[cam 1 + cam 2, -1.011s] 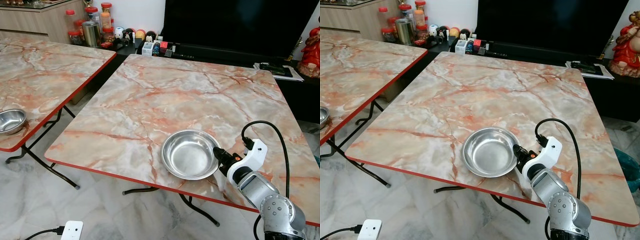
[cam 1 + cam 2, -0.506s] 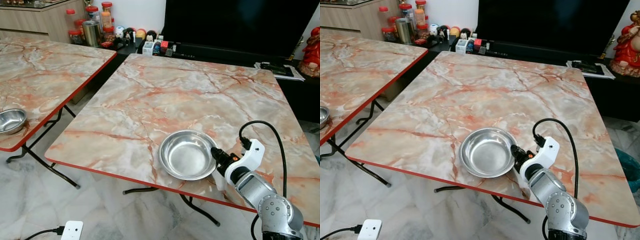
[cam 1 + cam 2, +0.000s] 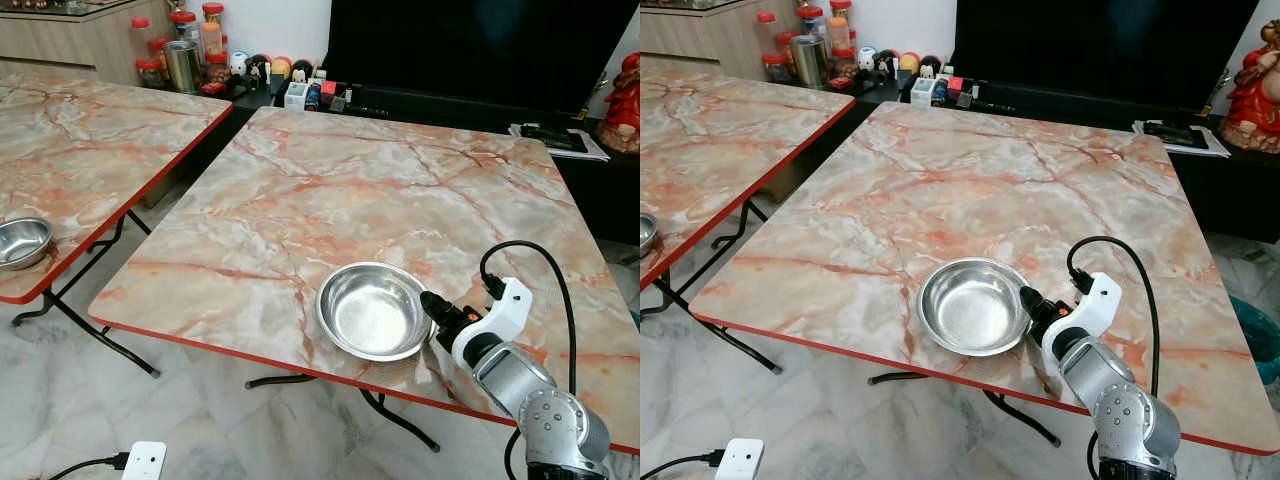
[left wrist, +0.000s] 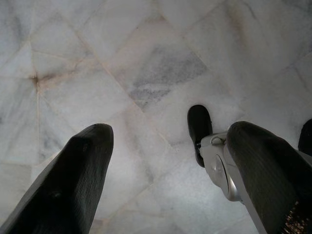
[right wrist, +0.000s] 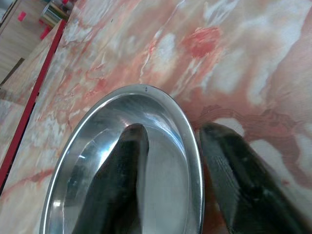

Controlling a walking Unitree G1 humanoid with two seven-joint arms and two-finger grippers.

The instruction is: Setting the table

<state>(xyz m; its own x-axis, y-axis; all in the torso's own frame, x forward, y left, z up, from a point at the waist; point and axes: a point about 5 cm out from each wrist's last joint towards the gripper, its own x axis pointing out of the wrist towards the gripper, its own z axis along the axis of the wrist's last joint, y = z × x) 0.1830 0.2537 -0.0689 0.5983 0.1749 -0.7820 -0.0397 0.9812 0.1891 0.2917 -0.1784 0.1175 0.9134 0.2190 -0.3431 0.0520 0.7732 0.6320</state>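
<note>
A shiny steel bowl (image 3: 372, 312) sits on the marble-patterned table (image 3: 330, 190), close to its red front edge. My right gripper (image 3: 430, 300) is at the bowl's right rim. In the right wrist view one black finger (image 5: 122, 180) lies inside the bowl (image 5: 87, 170) and the other finger (image 5: 234, 180) is above the table just outside the rim, with a visible gap between them. My left gripper (image 4: 165, 146) hangs open over the pale marble floor with nothing between its fingers.
A second marble table (image 3: 70, 130) stands to the left with another small steel bowl (image 3: 22, 242) on it. Jars and a steel canister (image 3: 182, 65) stand at the back left beside a dark TV unit. The white camera mount of my left gripper is above the floor.
The bowl and my right gripper have barely moved. The left arm has not moved.
</note>
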